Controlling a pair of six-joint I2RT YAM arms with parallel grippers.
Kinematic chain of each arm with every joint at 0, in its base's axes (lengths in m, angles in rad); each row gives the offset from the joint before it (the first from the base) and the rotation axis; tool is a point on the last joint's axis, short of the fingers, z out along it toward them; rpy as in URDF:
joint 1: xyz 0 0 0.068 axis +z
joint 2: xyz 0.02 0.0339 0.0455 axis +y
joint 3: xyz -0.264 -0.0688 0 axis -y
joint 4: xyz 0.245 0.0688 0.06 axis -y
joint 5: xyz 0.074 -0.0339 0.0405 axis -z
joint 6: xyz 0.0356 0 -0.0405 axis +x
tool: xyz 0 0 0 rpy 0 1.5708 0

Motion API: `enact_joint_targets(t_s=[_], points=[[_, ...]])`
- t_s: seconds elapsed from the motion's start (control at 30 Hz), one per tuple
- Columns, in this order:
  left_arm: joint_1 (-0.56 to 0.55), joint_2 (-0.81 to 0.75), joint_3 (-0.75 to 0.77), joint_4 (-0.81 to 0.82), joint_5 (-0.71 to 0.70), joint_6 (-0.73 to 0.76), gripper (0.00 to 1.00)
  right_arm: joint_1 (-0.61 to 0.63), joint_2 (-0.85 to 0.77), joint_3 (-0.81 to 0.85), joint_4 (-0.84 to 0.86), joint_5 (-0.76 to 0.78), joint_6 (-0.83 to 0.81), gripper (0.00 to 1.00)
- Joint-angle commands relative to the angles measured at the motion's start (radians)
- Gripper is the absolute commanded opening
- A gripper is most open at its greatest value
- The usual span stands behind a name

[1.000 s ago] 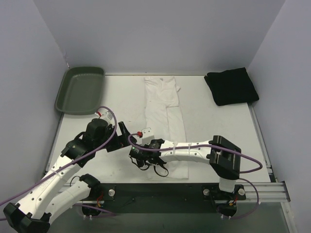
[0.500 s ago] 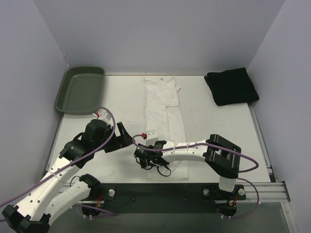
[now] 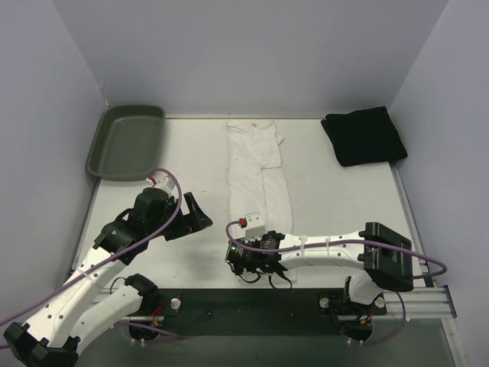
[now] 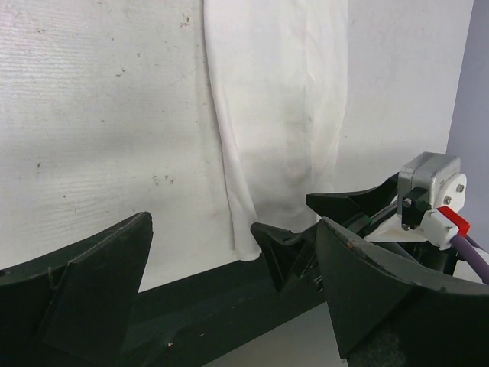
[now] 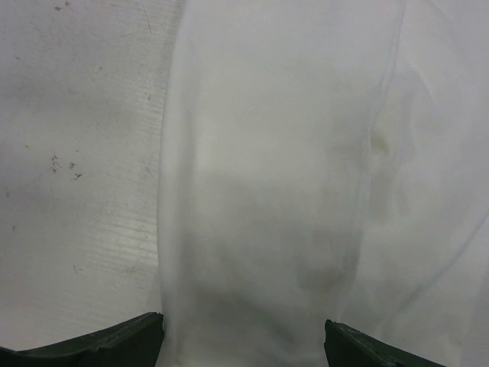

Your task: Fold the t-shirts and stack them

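Observation:
The white t-shirt (image 3: 260, 180) lies folded into a long narrow strip down the middle of the table, and fills the right wrist view (image 5: 267, 191). The black t-shirt (image 3: 363, 136) sits folded at the back right. My right gripper (image 3: 258, 269) hovers low over the near end of the white strip, open, its fingertips (image 5: 114, 348) straddling the cloth with nothing gripped. My left gripper (image 3: 200, 216) stands open just left of the strip, empty. In the left wrist view the white t-shirt (image 4: 275, 99) lies ahead of the left gripper (image 4: 229, 306), with the right gripper's fingers (image 4: 290, 252) at its near end.
A dark green tray (image 3: 126, 141) rests at the back left corner. The table's dark front rail (image 3: 252, 306) runs just in front of the right gripper. Grey walls close in the left, back and right sides.
The right arm's elbow has swung out to the right, and its gripper has slid a little right and nearer the front edge over the shirt's end. The left gripper has barely moved.

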Motion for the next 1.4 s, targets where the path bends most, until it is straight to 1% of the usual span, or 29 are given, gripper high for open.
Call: enact_joint_targets(t_s=[0.0,0.2,0.4,0.67,0.77,0.8,0.93,1.07,1.13,1.17,1.2,1.23,1.27,1.3,1.37], points=[[0.006,-0.004,0.023,0.03,0.002,0.003,0.97,0.023,-0.039,-0.044,-0.074,0.052,0.064,0.86],[0.006,-0.013,0.027,0.02,-0.002,0.002,0.97,0.075,-0.03,-0.073,-0.074,0.049,0.121,0.86],[0.006,-0.012,0.03,0.019,0.002,-0.003,0.97,0.115,-0.067,-0.085,-0.111,0.075,0.161,0.86],[0.004,0.005,0.043,0.039,0.014,-0.001,0.97,0.145,-0.2,-0.015,-0.267,0.193,0.175,0.86],[0.004,0.028,0.021,0.066,0.025,0.0,0.98,0.121,-0.222,-0.012,-0.287,0.228,0.15,0.86],[0.004,0.034,0.012,0.085,0.025,0.0,0.97,0.095,-0.22,-0.01,-0.287,0.239,0.141,0.86],[0.003,0.088,-0.048,0.158,0.048,0.005,0.97,0.034,-0.187,-0.015,-0.289,0.257,0.109,0.86],[-0.014,0.148,-0.112,0.256,0.108,0.0,0.97,-0.025,-0.214,-0.076,-0.286,0.251,0.13,0.86],[-0.036,0.167,-0.146,0.292,0.122,-0.015,0.97,-0.034,-0.286,-0.131,-0.283,0.258,0.142,0.86],[-0.066,0.172,-0.163,0.306,0.123,-0.023,0.97,-0.057,-0.315,-0.151,-0.283,0.258,0.152,0.86],[-0.088,0.172,-0.178,0.342,0.123,-0.033,0.98,-0.069,-0.378,-0.171,-0.281,0.258,0.153,0.86],[-0.109,0.172,-0.212,0.362,0.12,-0.065,0.97,-0.082,-0.412,-0.201,-0.281,0.258,0.153,0.86],[-0.158,0.174,-0.226,0.379,0.117,-0.082,0.97,-0.107,-0.444,-0.217,-0.281,0.261,0.152,0.86],[-0.183,0.175,-0.238,0.407,0.114,-0.099,0.98,-0.118,-0.505,-0.228,-0.281,0.258,0.144,0.86],[-0.235,0.175,-0.276,0.428,0.096,-0.159,0.98,-0.16,-0.555,-0.255,-0.281,0.236,0.133,0.86]])
